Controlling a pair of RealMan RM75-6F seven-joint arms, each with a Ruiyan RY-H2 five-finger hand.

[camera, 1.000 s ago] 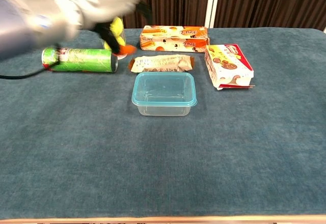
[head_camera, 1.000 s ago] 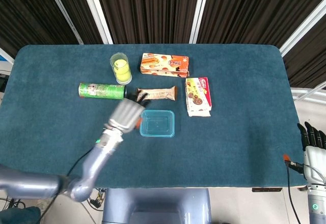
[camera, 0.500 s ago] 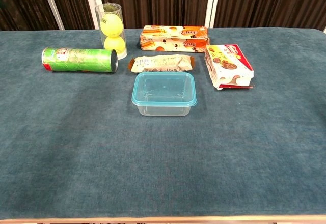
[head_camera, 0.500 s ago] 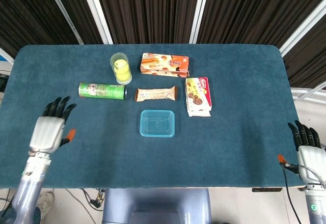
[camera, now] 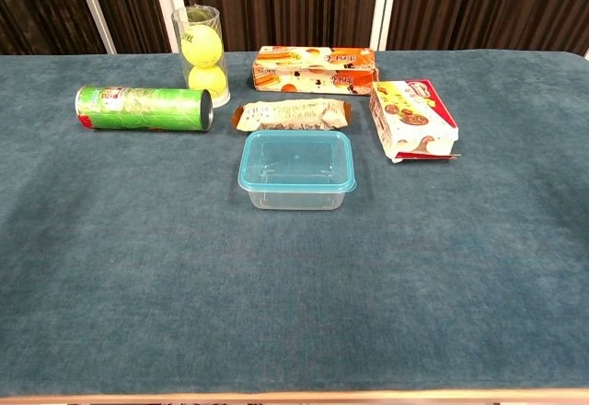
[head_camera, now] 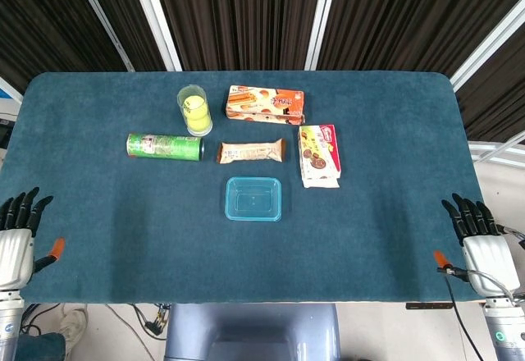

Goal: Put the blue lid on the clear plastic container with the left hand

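The clear plastic container (head_camera: 253,198) (camera: 296,169) stands in the middle of the table with the blue lid (camera: 296,161) sitting on its top. My left hand (head_camera: 16,242) hangs over the table's left front corner, fingers apart and holding nothing. My right hand (head_camera: 478,240) is off the right front edge, fingers spread and empty. Neither hand shows in the chest view.
Behind the container lie a wrapped snack bar (head_camera: 252,151), a green chip can (head_camera: 163,146) on its side, a clear tube of tennis balls (head_camera: 194,110), an orange biscuit box (head_camera: 265,104) and a white-red cookie box (head_camera: 318,156) to the right.
My left hand has pulled back from beside the container, moving left and toward me, to above the table's left front corner. The right hand has moved slightly left. The container has not moved.
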